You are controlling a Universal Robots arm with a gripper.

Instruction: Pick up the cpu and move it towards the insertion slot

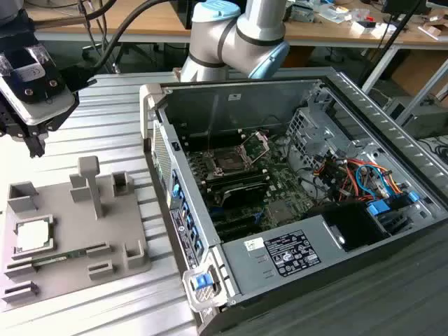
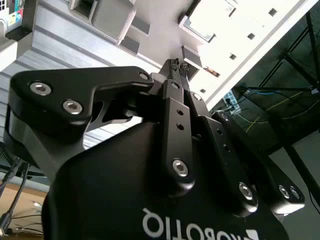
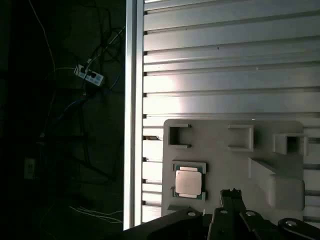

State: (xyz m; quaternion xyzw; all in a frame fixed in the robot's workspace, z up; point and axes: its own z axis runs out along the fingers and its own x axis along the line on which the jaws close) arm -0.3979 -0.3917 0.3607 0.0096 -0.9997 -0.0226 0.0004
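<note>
One thing decides this step: getting the pincer (image 1: 31, 143) square over the cpu (image 1: 33, 236) before any descent. The pincer hangs in the air with its fingertips (image 2: 176, 65) pressed together and nothing between them, so I judge the pick not yet begun. The cpu lies flat in its square recess on the grey fixture tray (image 1: 70, 217), below the pincer and well apart from it. In the first wrist view the cpu (image 3: 188, 181) sits off the line of the fingers (image 3: 231, 196) rather than straight beneath them. A good pick would spread the jaws wider than the cpu, line the pads up with two opposite edges, and come straight down, closing lightly on the thin rim so it stays level. Two hazards lie close below: the green memory stick (image 1: 59, 257) just beside the cpu, and the tray's upright post (image 1: 91, 182). The insertion slot (image 1: 231, 162) sits far from the pincer, inside the open computer case (image 1: 238, 273), with its retention bracket (image 1: 255, 143) tilted up.
</note>
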